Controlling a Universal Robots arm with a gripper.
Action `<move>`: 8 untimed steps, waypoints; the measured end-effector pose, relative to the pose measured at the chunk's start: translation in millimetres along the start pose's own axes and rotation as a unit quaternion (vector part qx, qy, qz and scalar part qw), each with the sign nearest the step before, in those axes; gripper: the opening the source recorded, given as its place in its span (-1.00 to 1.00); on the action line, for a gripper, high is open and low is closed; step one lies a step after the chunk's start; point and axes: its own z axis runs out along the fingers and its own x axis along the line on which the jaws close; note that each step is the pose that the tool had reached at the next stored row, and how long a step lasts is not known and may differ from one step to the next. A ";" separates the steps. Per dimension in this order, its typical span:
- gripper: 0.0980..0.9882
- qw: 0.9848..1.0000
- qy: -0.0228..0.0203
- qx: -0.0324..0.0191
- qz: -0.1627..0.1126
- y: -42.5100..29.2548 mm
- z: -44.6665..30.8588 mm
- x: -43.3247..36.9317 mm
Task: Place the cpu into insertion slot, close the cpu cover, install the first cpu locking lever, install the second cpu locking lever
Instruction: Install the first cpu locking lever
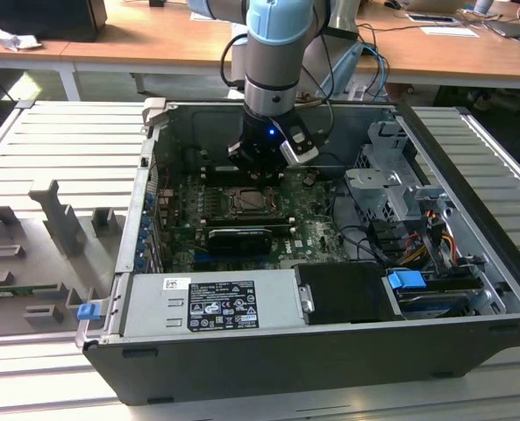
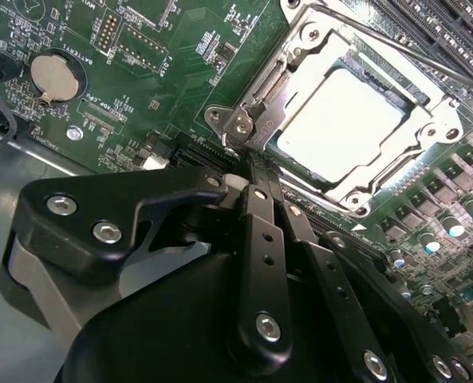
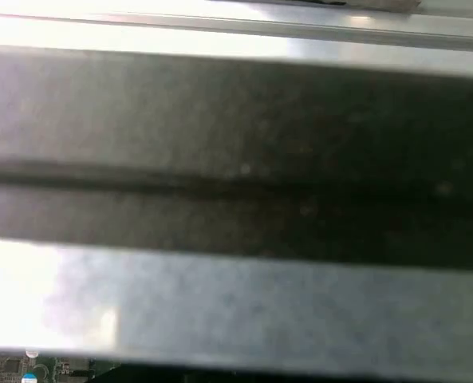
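**Gripper at the socket corner, chip seated, cover down**

My gripper (image 2: 254,163) is low inside the open computer case (image 1: 470,346), right at the edge of the insertion slot (image 2: 300,60). In the second wrist view my two black fingers (image 2: 262,231) lie pressed side by side with no gap between them, nothing held. Their tips touch the metalwork at the socket's corner, beside a screw boss.

The cpu (image 2: 344,124) sits in the slot, pale face up, flat. The cpu cover (image 2: 431,104) lies down over it, its frame around the chip's edges, the chip showing through the window. A thin wire locking lever (image 2: 396,40) runs along one side of the frame; I cannot tell whether it is latched.

On the green motherboard (image 2: 148,104), a round coin battery (image 2: 54,78) sits well away from the socket.

In the exterior view my arm (image 1: 277,53) comes straight down over the socket area. The power supply (image 1: 211,303) fills the near part of the case.
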 end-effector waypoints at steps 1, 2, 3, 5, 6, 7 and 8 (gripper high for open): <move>-0.98 1.000 0.000 0.000 0.000 0.2 -1.2 -0.1; -0.98 1.000 0.000 0.000 0.000 0.4 -3.4 -0.2; -0.98 1.000 0.000 0.000 0.000 0.7 -7.0 -0.2; -0.98 1.000 0.000 0.001 0.000 1.3 -14.3 -0.2; -0.98 1.000 0.000 0.001 0.000 1.2 -14.3 -0.2; -0.98 1.000 0.000 0.001 0.000 0.8 -14.4 -0.1; -0.98 1.000 0.000 0.001 0.000 0.5 -14.5 -0.1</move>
